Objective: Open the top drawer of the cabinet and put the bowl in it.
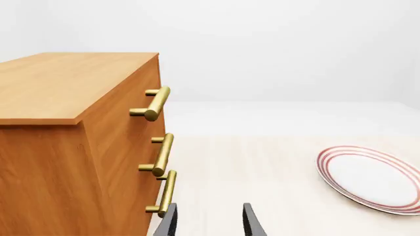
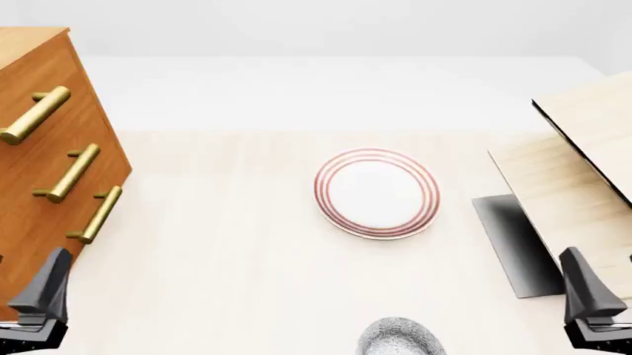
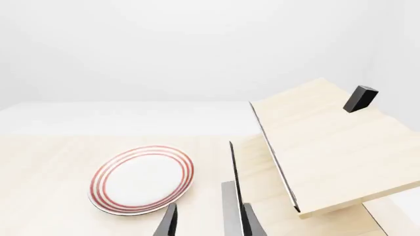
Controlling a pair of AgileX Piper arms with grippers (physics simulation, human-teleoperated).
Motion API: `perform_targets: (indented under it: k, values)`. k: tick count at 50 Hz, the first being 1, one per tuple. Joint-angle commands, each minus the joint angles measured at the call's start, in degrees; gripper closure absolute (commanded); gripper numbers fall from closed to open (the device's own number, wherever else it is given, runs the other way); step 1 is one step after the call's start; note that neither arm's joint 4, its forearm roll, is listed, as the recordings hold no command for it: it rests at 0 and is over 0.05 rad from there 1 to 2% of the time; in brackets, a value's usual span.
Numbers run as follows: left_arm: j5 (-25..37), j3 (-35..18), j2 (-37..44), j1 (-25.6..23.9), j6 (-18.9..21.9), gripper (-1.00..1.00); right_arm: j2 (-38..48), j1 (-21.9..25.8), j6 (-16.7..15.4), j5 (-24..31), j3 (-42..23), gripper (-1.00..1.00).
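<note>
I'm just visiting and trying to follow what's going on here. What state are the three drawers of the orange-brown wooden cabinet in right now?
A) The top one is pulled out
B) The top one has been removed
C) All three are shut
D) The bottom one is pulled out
C: in the front view, all three drawer fronts of the orange-brown wooden cabinet sit flush, with the brass bar handle of the top drawer in line with the two below.

Cabinet (image 2: pixel 44 148) far left, top drawer (image 2: pixel 40 111) shut; speckled bowl (image 2: pixel 400 339) near front edge.
</note>
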Motion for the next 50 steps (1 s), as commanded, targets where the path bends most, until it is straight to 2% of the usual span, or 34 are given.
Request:
perform_targets:
  k: [1,15,17,18,20,25,27,31,38,39,47,50]
  values:
    - [-0.1,-0.2,0.3,0.0,0.0,-1.00,0.3,0.0,0.0,-0.1,-0.2,-1.00]
    - [0.0,-0.2,0.2,0.0,0.1,-1.00,0.2,0.1,0.0,0.0,-0.1,-1.00]
    - [-0.6,-0.3,-0.1,0.0,0.5,-1.00,0.2,0.1,0.0,0.0,-0.1,-1.00]
    - [-0.8,-0.4,-0.1,-0.9,2.6,-1.00,0.2,0.0,0.0,0.0,-0.1,-1.00]
    - [-0.5,-0.5,0.0,-0.9,3.8,-1.00,0.2,0.1,0.0,0.0,-0.1,-1.00]
    - [-0.3,-1.0,-0.1,-0.9,4.4,-1.00,0.2,0.1,0.0,0.0,-0.1,-1.00]
    - [0.4,-1.1,0.0,-0.6,7.3,-1.00,0.2,0.1,0.0,0.0,-0.1,-1.00]
    - [0.7,-1.9,0.5,-1.1,8.3,-1.00,0.2,0.1,0.0,0.0,-0.1,-1.00]
    - [-3.5,-3.2,8.6,-2.4,14.1,-1.00,0.2,0.0,0.0,0.0,-0.1,-1.00]
    - [-3.3,-3.7,9.2,-1.7,15.1,-1.00,0.2,0.1,0.0,0.0,-0.1,-1.00]
    - [-4.9,-8.4,16.9,-5.0,21.1,-1.00,0.2,0.1,0.0,0.0,-0.1,-1.00]
    - [-5.4,-9.6,19.5,-5.1,24.5,-1.00,0.2,0.1,0.0,0.0,-0.1,-1.00]
